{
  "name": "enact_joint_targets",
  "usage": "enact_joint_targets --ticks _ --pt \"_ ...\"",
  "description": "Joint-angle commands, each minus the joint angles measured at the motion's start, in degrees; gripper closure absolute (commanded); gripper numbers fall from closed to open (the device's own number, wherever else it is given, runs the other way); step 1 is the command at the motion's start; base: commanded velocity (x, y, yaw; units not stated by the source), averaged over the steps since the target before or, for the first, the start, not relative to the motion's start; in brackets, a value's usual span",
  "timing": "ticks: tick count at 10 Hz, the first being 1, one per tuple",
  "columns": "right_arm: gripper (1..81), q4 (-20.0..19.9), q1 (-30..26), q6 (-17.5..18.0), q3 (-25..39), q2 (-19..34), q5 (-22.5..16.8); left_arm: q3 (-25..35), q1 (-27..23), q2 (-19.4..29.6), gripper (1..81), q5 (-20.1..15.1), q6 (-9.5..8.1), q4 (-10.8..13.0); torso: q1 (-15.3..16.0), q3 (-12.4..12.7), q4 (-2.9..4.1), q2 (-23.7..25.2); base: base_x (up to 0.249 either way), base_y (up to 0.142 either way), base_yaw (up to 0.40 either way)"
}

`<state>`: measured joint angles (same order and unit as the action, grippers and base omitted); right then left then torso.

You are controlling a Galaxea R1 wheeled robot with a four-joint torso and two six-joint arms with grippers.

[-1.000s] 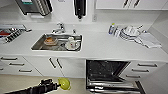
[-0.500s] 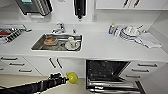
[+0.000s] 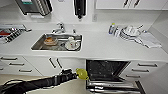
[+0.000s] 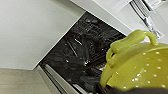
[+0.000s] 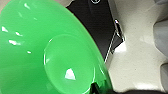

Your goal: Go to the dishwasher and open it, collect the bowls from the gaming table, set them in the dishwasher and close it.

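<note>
The left gripper (image 3: pixel 75 74) reaches in from the lower left on a dark jointed arm and is clamped on the yellow-green bowl (image 3: pixel 82 74), a small round plastic piece held just beside the near left corner of the open dishwasher (image 3: pixel 106 71). In the left wrist view this bowl (image 4: pixel 136 68) shows a loop handle on its rim and a wall dotted with small pale holes (much like a colander), glossy and smooth. Behind it lies the dishwasher's dark interior (image 4: pixel 82 57), with wire racks glinting inside the square opening between white cabinet fronts.

In the right wrist view the green bowl (image 5: pixel 47 53) is seen from beneath: bright, shiny plastic, round, with a raised circular foot at its centre. It sits at the right gripper, whose fingers I cannot make out, so whether they are closed on it I cannot tell. Beside it runs a dark panel and a pale, speckled floor.

Above, the white countertop (image 3: pixel 105 47) carries a stainless-steel sink (image 3: pixel 57 42) holding dishes, a chrome tap (image 3: pixel 60 27), and a stack of white plates (image 3: pixel 130 32) towards the right.
</note>
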<state>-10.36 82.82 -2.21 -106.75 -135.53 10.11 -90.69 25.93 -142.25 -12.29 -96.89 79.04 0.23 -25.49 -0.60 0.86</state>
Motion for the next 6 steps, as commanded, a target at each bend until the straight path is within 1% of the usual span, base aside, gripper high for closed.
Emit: enact_joint_targets --ticks 1,2,6 --pt "81.1 0.52 -0.77 -0.43 1.30 2.26 -4.22 0.51 -9.45 -2.94 81.1 -4.48 0.21 0.15 0.00 0.00 0.00 0.00 0.000 0.000 0.000" --pt "81.1 0.52 -0.77 -0.43 1.21 2.00 -4.22 0.42 -9.62 -5.14 81.1 -6.51 0.82 0.23 0.00 0.00 0.00 -0.02 0.000 0.000 0.000" --pt "81.1 0.52 -1.03 -0.43 1.03 1.47 -4.22 0.77 -9.62 -12.53 81.1 -10.47 1.27 0.58 0.02 -0.02 0.00 -0.02 0.000 0.000 0.000"
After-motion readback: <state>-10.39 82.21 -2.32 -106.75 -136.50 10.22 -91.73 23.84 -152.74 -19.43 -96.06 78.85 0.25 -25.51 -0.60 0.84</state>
